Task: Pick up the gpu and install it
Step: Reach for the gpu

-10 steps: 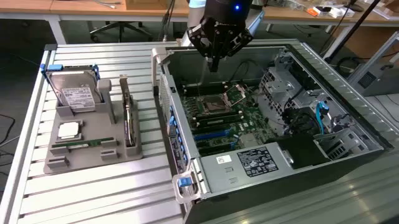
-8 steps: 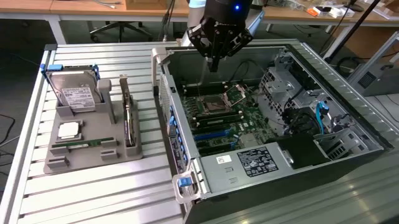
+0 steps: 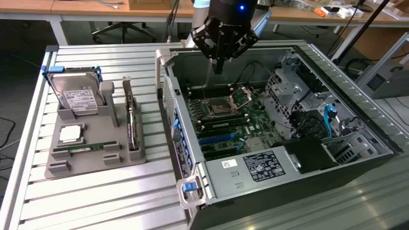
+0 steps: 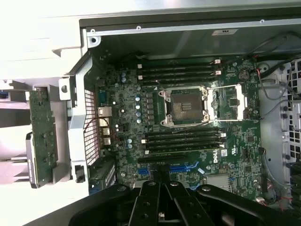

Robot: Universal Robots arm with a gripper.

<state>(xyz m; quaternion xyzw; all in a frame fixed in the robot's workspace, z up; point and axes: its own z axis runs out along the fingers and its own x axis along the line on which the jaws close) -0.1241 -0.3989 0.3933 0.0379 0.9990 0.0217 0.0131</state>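
One gripper (image 3: 218,70), fingers pinched shut on nothing, hung above the far end of the open computer case (image 3: 221,179). The gpu (image 3: 131,120) stood on edge in the grey holder (image 3: 83,162), to the exterior view's left of the case. Its long axis ran near to far, well apart from the gripper.

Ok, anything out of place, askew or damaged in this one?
Nothing spilled or damaged. Only oddity: the cover plate of the CPU socket is flipped open. The gpu stands on edge in the grey holder beside the case; the gripper, shut and empty, hangs over the case.
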